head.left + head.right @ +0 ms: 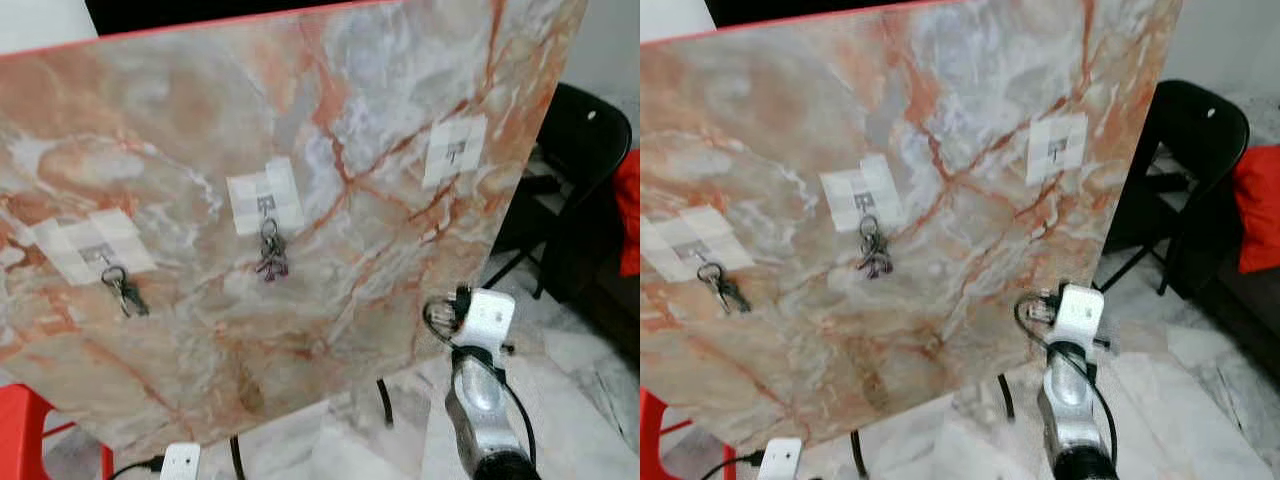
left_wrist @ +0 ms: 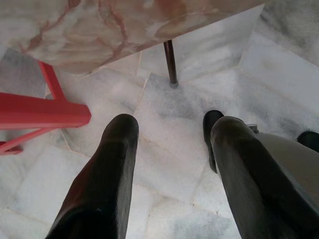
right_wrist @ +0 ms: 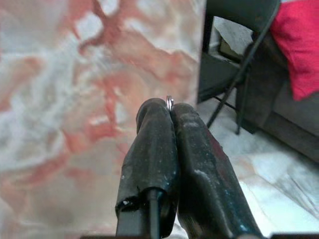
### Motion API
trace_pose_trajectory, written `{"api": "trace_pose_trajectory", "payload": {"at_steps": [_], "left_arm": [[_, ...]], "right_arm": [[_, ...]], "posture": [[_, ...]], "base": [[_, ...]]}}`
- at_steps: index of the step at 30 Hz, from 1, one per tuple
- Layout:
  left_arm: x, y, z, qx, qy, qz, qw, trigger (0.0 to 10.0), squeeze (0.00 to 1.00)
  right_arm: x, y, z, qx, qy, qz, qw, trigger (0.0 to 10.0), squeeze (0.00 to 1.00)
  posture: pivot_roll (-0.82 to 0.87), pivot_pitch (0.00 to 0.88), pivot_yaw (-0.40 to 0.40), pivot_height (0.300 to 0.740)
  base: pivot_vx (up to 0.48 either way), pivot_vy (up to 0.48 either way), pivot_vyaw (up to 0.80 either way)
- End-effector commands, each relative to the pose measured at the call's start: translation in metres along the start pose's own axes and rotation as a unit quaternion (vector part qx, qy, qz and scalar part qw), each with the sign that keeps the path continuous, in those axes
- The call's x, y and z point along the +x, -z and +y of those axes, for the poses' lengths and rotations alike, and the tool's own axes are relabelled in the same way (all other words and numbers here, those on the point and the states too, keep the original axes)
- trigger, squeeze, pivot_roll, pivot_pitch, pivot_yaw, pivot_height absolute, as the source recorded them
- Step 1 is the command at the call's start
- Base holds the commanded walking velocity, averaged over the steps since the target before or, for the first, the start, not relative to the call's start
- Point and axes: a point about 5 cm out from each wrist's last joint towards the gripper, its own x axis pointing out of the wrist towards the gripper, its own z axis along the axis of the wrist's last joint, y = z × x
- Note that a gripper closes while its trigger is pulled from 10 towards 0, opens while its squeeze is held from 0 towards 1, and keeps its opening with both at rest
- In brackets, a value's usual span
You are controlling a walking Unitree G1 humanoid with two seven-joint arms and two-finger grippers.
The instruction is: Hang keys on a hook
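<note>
A tilted marble board [image 1: 200, 130] carries three hooks on white tape patches. One bunch of keys [image 1: 125, 292] hangs from the left hook [image 1: 95, 252], and another bunch [image 1: 271, 255] from the middle hook [image 1: 266, 203]. The right hook [image 1: 455, 152] is bare. My right arm [image 1: 480, 390] rises below the board's right corner. In the right wrist view my right gripper [image 3: 170, 107] is shut, and a thin sliver of metal key ring [image 3: 169, 102] pokes out between its tips, close to the board face. My left gripper [image 2: 172, 124] hangs open over the floor.
A black folding chair [image 1: 575, 150] with a red cloth [image 1: 630, 215] beside it stands to the right of the board. A red stool [image 2: 40, 112] sits low on the left. The board's dark leg [image 2: 171, 62] stands on the pale marble floor [image 2: 164, 164].
</note>
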Motion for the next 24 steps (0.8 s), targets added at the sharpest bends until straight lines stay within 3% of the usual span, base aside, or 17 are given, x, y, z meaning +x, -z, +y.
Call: {"api": "trace_pose_trajectory", "payload": {"at_steps": [1, 6, 13, 24], "left_arm": [[-0.001, 0.005, 0.002, 0.007, 0.000, 0.009, 1.000, 10.0, 0.00], [-0.001, 0.005, 0.002, 0.008, 0.002, 0.009, 1.000, 10.0, 0.00], [-0.001, 0.005, 0.001, 0.008, 0.004, 0.009, 1.000, 10.0, 0.00], [-0.001, 0.006, 0.000, 0.006, 0.006, 0.008, 1.000, 10.0, 0.00]], "right_arm": [[-0.004, -0.001, -0.002, -0.004, -0.006, -0.010, 1.000, 10.0, 0.00], [-0.007, 0.002, -0.003, -0.002, -0.007, -0.006, 1.000, 10.0, 0.00], [-0.003, -0.006, 0.007, 0.010, -0.017, -0.011, 1.000, 10.0, 0.00], [-0.010, 0.001, 0.004, 0.013, -0.009, 0.000, 1.000, 10.0, 0.00]], "posture": [[-0.01, 0.011, 0.029, 0.740], [-0.01, 0.011, 0.029, 0.740], [-0.01, 0.009, 0.024, 0.740], [-0.01, 0.000, 0.025, 0.740]], "base": [[0.000, 0.000, 0.00], [0.052, 0.000, 0.00], [0.323, 0.000, 0.00], [0.350, 0.000, 0.00]]}}
